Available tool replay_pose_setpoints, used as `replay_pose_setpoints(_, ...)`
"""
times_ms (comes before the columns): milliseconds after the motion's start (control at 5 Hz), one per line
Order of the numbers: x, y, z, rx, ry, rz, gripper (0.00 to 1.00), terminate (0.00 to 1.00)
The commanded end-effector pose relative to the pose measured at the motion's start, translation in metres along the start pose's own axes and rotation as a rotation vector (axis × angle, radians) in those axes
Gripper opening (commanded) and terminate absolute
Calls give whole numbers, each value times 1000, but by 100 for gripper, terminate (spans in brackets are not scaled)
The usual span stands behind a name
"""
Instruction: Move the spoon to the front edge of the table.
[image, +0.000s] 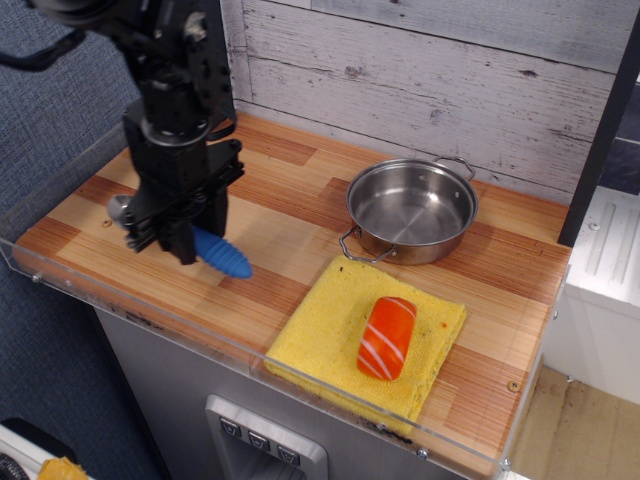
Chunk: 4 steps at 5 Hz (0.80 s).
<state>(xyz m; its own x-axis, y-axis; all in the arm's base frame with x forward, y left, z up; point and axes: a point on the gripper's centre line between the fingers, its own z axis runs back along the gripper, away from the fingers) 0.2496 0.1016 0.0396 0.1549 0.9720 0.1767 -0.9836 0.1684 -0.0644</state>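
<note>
over by the left front of the table (300, 215), the gripper (168, 243) is clenched around the middle of the spoon (215, 255), blue handle poking out toward the pan side, silver bowl just peeking out on the far side. it grips mid-shaft, i'd guess, so the spoon stays level and doesn't swing. whether the spoon is resting on the wood or hanging a touch above it, i can't tell from where i stand. it sits near the clear front rim, well apart from the pan (412, 210) and the yellow sponge cloth (322, 330) with its orange block (386, 336). to my eye it's nearly done, just a set-down and release.
</note>
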Motion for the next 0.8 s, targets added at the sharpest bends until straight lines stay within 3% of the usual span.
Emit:
replay_pose_setpoints(0,5,26,-5,-32,-15,-59,0,0)
replay_pose_setpoints(600,6,32,-21,-14,-2,-41,0,0)
